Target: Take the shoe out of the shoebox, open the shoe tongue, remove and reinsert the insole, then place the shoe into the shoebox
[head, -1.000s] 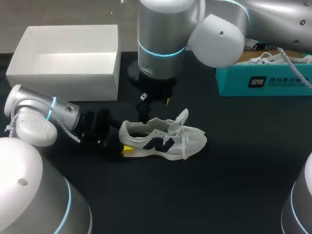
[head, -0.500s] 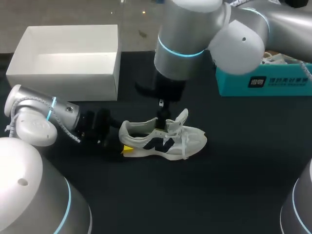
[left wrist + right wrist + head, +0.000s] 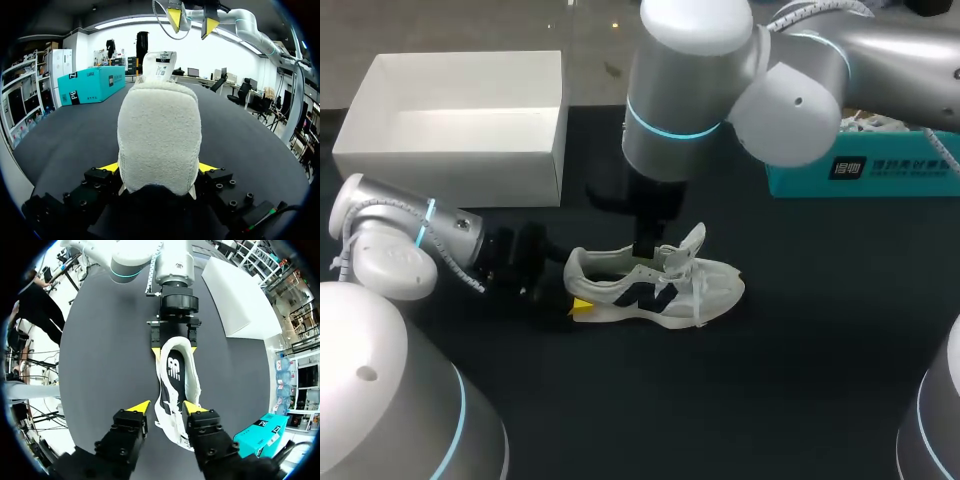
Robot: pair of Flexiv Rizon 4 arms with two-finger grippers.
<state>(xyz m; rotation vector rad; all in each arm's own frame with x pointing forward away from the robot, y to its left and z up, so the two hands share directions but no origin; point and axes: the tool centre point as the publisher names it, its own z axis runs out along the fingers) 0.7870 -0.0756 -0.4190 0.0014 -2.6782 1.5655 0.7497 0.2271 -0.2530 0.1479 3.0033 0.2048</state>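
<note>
One shoe (image 3: 655,285), heel seemingly clamped in left end effector (image 3: 159,167); right end effector (image 3: 165,407) released above.

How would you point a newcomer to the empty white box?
Start at the black table; look to its far left corner, beyond the left arm. The box there is white, open-topped and empty, unlike the teal box at the far right.

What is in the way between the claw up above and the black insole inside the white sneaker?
Nothing visible. The open right gripper hangs over the white sneaker, and the black insole shows bare through its opening. The left gripper only clamps the heel.
</note>
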